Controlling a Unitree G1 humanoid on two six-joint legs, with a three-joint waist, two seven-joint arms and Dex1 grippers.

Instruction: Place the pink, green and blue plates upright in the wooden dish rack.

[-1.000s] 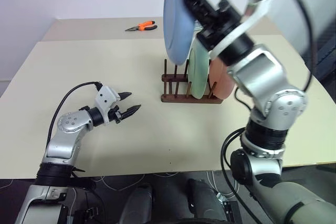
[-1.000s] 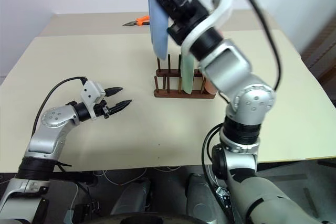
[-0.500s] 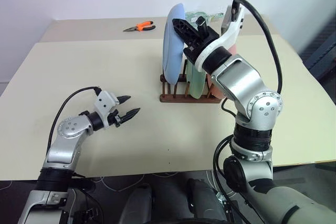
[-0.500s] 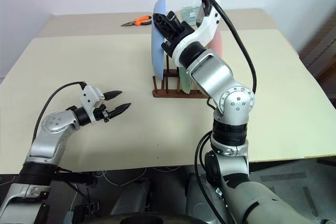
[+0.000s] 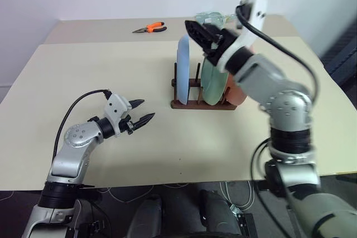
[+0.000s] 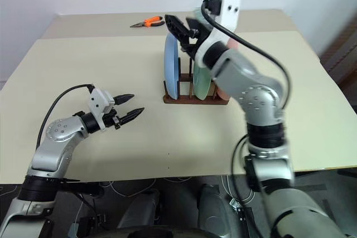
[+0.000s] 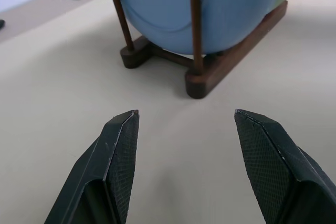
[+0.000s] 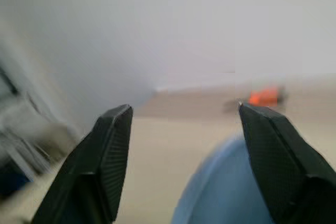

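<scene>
We find the blue plate (image 5: 183,69), green plate (image 5: 212,82) and pink plate (image 5: 239,90) upright in the wooden dish rack (image 5: 202,103), frame centre. Right end effector (image 5: 199,33) gapes wide above them, empty; left end effector (image 5: 143,111) wide, lower left.

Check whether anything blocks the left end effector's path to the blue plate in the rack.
Nothing visible does. The left end effector hangs open over bare table, and the blue plate stands upright in the wooden dish rack beyond it.

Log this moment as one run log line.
blue plate: upright in rack | green plate, pink plate: racked | right pincer: open above | left pincer: open
</scene>
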